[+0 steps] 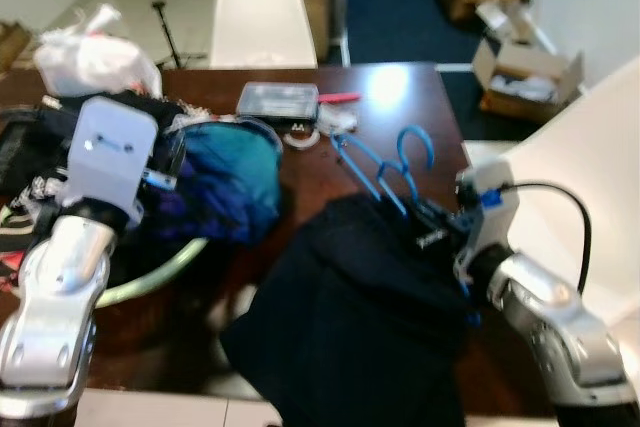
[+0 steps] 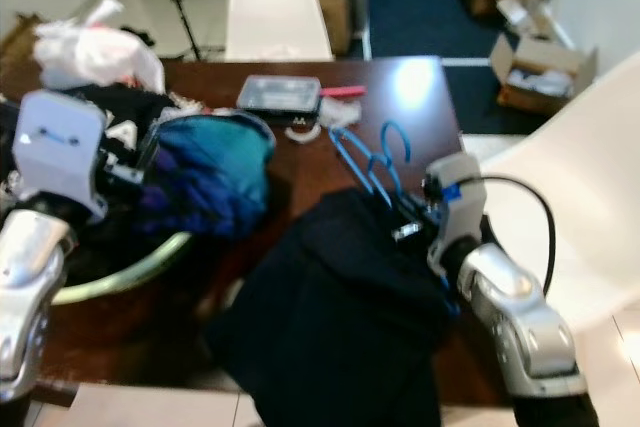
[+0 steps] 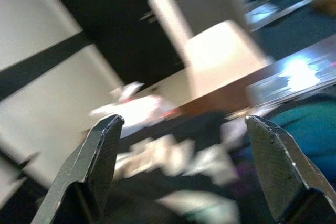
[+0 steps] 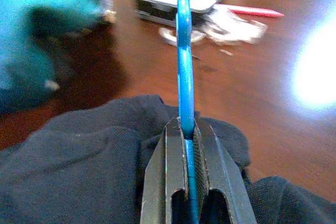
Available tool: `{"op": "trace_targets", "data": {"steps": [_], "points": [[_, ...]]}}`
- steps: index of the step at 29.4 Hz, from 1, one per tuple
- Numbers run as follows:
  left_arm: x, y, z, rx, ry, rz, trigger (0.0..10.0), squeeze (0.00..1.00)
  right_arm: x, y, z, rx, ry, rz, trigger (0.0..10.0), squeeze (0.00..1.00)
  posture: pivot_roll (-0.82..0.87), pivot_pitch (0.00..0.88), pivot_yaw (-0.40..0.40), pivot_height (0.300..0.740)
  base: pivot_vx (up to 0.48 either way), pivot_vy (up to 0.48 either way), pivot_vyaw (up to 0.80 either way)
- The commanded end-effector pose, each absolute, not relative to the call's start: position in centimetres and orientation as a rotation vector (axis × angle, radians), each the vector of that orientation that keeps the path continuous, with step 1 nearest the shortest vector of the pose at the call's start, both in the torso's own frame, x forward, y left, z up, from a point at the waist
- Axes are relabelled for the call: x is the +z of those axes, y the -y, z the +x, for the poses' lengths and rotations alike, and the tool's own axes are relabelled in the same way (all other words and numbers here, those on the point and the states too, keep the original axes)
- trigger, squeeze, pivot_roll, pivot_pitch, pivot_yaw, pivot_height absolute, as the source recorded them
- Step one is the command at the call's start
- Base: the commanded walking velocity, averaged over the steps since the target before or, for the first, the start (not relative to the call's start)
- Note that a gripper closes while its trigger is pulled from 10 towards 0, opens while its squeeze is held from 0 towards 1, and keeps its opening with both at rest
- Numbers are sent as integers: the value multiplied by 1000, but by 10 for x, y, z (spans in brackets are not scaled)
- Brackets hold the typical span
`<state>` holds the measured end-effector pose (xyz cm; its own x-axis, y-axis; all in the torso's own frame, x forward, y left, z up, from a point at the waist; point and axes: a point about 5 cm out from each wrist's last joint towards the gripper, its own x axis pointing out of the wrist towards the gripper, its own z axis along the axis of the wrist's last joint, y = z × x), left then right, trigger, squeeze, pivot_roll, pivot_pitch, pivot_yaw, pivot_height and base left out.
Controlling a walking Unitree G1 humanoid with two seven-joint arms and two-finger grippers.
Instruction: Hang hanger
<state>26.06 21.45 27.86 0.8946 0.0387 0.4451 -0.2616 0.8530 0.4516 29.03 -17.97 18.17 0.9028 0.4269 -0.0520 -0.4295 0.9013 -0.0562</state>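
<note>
Dark wood table (image 1: 400, 97), white chair (image 1: 262, 12) at far side, cardboard boxes (image 1: 525, 72) on floor far right. On table, left: green-rimmed basket (image 1: 165, 272) heaped w/ clothes, teal garment (image 1: 230, 172) on top; far centre: flat grey case (image 1: 277, 100). My right gripper (image 4: 188, 145) sits near-right, fingers clamped tight on the blue hanger (image 1: 385, 172) just below its hook, w/ a dark navy garment (image 1: 350, 317) draped on the hanger and spilling over the near table edge. My left gripper (image 3: 184, 171) hovers over the basket, fingers spread wide, holding nothing. Step in hand, as I judge it: lift and carry hanger w/ garment to a rail; none in view yet. To do it well I'd keep the pinch firm, raise straight up so the cloth clears the table edge w/o dragging, keep hook upright and pointed away from me, and move slowly, since the garment's weight may swing or twist the thin wire in the pads.
</note>
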Motion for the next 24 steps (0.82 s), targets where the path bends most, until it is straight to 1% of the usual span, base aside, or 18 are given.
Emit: {"op": "trace_targets", "data": {"steps": [1,2,4,5,7,9,11,13,15,16,20,23,24], "points": [[285,-224,256,246,448,562,10000,0,152,177,286,434,-162,-38,10000,0,71,190,27,740,0,0,800],[285,-224,256,246,448,562,10000,0,152,177,286,434,-162,-38,10000,0,71,190,27,740,0,0,800],[284,-233,255,282,429,599,10000,0,142,176,284,418,-191,-26,10000,0,74,190,27,740,0,0,800],[278,-235,256,271,398,616,10000,0,140,175,284,412,-194,-29,10000,0,74,193,30,740,0,0,800],[268,-236,257,241,343,647,10000,0,141,178,286,386,-179,9,10000,0,73,193,32,740,0,0,0],[265,-236,257,230,328,653,10000,0,141,179,287,378,-173,25,10000,0,73,193,32,740,0,0,0],[257,-232,256,183,296,688,10000,0,142,180,288,377,-157,30,10000,0,74,196,32,740,0,0,0],[255,-231,256,173,288,698,10000,0,142,180,288,378,-153,27,10000,0,74,196,32,740,0,0,0],[249,-231,255,144,271,761,10000,0,142,180,288,366,-136,34,10000,0,77,198,34,740,0,0,0],[249,-231,255,144,271,761,10000,0,142,180,288,366,-136,34,10000,0,77,198,34,740,0,0,0],[247,-242,256,111,273,875,10000,0,144,180,288,358,-116,43,10000,0,79,199,34,740,0,0,0],[247,-243,257,107,274,883,10000,0,144,180,288,358,-114,43,10000,0,79,199,34,740,0,0,0],[247,-248,260,92,272,887,10000,0,144,180,289,358,-113,44,10000,0,73,198,32,740,0,0,0]]}}
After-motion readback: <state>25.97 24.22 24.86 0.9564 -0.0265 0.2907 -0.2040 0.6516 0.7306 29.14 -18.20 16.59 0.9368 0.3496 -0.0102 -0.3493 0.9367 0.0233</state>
